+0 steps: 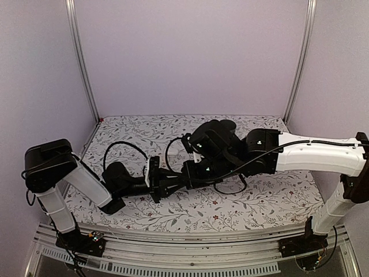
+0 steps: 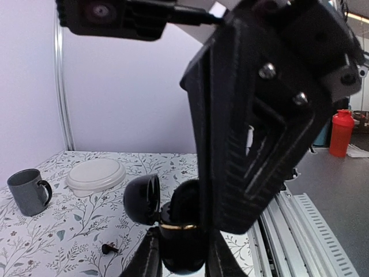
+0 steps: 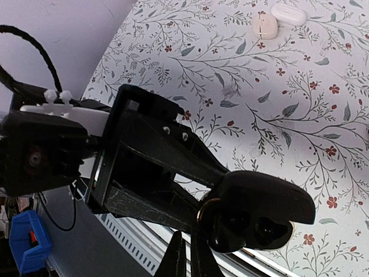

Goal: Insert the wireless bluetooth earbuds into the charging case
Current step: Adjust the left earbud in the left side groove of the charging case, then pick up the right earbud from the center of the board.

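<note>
Floral-print table (image 1: 277, 202) under lavender walls, both arms meeting over its middle. Left end effector (image 2: 180, 264) clamped tight on the round black charging case (image 3: 259, 222), lid hinged open, held clear of the table. Right end effector (image 3: 185, 259) closed, tips just beside the case's open mouth; no telling whether anything is pinched between them. White lidded dish (image 2: 95, 174) and grey mug (image 2: 26, 191) toward the far edge. One black earbud (image 2: 108, 249) lying loose on the table near the case. For the insertion: keep the case steady, align bud with well, lower slowly, release only once seated.
</note>
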You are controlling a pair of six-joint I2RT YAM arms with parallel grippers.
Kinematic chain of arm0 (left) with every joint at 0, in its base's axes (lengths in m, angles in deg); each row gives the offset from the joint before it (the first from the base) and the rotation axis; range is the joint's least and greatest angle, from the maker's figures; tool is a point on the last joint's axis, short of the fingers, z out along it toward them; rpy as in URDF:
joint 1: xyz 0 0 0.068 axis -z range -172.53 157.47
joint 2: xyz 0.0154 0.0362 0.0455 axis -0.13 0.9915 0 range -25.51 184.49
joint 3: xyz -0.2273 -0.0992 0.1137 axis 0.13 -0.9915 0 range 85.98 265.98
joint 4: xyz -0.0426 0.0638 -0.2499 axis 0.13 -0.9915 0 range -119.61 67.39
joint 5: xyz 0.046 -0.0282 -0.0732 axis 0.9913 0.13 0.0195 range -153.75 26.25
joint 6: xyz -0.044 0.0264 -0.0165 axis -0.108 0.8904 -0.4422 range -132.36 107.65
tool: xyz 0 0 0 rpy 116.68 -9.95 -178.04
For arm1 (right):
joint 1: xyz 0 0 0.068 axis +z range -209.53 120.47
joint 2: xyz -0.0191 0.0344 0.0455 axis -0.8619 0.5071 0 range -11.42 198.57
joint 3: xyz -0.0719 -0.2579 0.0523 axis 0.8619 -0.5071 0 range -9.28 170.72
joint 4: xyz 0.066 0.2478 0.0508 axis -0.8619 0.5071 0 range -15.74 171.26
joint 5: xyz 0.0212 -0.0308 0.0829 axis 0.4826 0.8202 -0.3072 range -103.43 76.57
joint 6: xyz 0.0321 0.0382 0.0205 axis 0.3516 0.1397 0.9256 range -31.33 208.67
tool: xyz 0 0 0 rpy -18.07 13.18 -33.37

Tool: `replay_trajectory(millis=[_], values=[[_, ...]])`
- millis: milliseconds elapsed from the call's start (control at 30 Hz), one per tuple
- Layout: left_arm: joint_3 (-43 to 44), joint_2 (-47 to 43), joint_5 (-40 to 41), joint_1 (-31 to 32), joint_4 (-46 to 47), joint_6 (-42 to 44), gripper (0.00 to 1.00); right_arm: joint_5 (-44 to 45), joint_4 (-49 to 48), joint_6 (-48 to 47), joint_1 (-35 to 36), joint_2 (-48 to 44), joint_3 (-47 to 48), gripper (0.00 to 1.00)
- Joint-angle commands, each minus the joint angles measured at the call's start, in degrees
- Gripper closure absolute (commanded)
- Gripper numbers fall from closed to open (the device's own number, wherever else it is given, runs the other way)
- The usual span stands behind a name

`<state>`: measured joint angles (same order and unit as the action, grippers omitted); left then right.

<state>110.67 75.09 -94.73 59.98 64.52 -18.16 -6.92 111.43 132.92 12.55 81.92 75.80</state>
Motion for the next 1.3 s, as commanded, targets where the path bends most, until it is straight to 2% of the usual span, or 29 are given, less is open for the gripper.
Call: replay_trajectory(millis=[0,600,767,933,1100,1267], values=[[0.18,-1.82,-0.22,0.35,11.06,0.84,1.0,-0.23,-1.01,1.42,-0.7,-2.53,-3.05,0.93],[0.01,-2.08,0.22,0.4,10.95,0.88,1.0,-1.15,-3.94,0.48,-0.48,-7.94,-6.19,0.92],[-0.42,-3.05,0.0,0.27,10.95,1.01,1.0,3.59,-0.98,0.72,-0.76,-11.38,-6.54,0.9],[-2.09,-4.14,-0.21,-0.99,13.41,-1.16,1.0,2.47,-0.57,1.56,-5.29,-16.2,-12.69,0.83],[-4.44,-7.44,0.77,-1.47,12.01,-0.97,1.0,-2.62,-5.63,1.27,-12.56,-20.12,-23.41,0.74],[-7.47,-11.95,2.92,-1.62,10.12,-0.36,1.0,-7.49,-13.16,-2.82,-21.94,-17.21,-31.02,0.65]])
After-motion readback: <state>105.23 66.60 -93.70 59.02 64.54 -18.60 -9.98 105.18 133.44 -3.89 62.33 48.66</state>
